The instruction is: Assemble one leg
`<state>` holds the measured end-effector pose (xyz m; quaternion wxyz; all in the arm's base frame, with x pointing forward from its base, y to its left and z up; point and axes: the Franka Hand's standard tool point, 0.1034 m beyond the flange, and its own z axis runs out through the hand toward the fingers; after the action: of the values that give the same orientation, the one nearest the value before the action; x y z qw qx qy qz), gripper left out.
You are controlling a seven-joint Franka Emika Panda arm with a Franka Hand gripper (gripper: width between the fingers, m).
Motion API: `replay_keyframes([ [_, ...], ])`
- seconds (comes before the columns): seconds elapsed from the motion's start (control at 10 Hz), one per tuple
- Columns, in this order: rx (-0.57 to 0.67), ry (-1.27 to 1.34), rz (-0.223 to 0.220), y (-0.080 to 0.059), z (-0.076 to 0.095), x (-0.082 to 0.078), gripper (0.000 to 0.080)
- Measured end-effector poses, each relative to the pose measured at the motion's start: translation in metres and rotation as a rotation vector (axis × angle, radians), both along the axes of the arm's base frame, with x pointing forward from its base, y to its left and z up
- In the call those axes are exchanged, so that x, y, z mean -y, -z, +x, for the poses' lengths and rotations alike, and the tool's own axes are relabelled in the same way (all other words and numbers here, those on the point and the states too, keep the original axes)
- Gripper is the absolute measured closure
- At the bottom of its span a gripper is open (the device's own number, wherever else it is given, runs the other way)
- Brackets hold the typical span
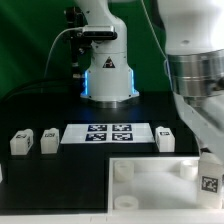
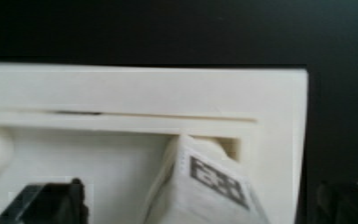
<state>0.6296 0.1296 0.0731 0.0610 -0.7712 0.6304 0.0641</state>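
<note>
A leg (image 2: 208,180), a small white block with a black-and-white tag, stands tilted in a corner of the large white panel (image 2: 140,95). My gripper (image 2: 201,208) straddles it. The dark fingers (image 2: 48,205) stand wide apart on either side, and a gap shows between each and the leg. In the exterior view the gripper (image 1: 206,160) hangs over the panel's (image 1: 150,185) right corner, just above that leg (image 1: 208,183). Three more legs lie on the black table: two on the exterior view's left (image 1: 20,143) (image 1: 48,140) and one to the right (image 1: 165,138).
The marker board (image 1: 107,133) lies between the loose legs, behind the panel. The robot base (image 1: 108,75) stands at the back centre. The arm takes up the exterior view's right side.
</note>
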Motion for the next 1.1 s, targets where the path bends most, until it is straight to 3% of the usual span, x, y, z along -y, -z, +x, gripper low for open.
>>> replay_keyframes([
  [0.2,0.029,-0.186,-0.028,-0.003,-0.001,-0.008,0.0151],
  [0.4,0.07,-0.457,-0.029,-0.002,-0.001,-0.003,0.0151],
  [0.5,0.076,-0.618,-0.061,-0.001,-0.001,0.001,0.0151],
  [0.7,0.123,-0.936,-0.083,0.001,0.004,0.011,0.0151],
  [0.8,0.114,-0.859,-0.082,0.001,0.003,0.009,0.0294],
  [0.9,0.111,-0.832,-0.083,0.001,0.003,0.009,0.0294],
  [1.0,0.11,-0.82,-0.083,0.001,0.003,0.009,0.0431],
  [1.1,0.097,-0.726,-0.085,0.002,0.003,0.009,0.0506],
])
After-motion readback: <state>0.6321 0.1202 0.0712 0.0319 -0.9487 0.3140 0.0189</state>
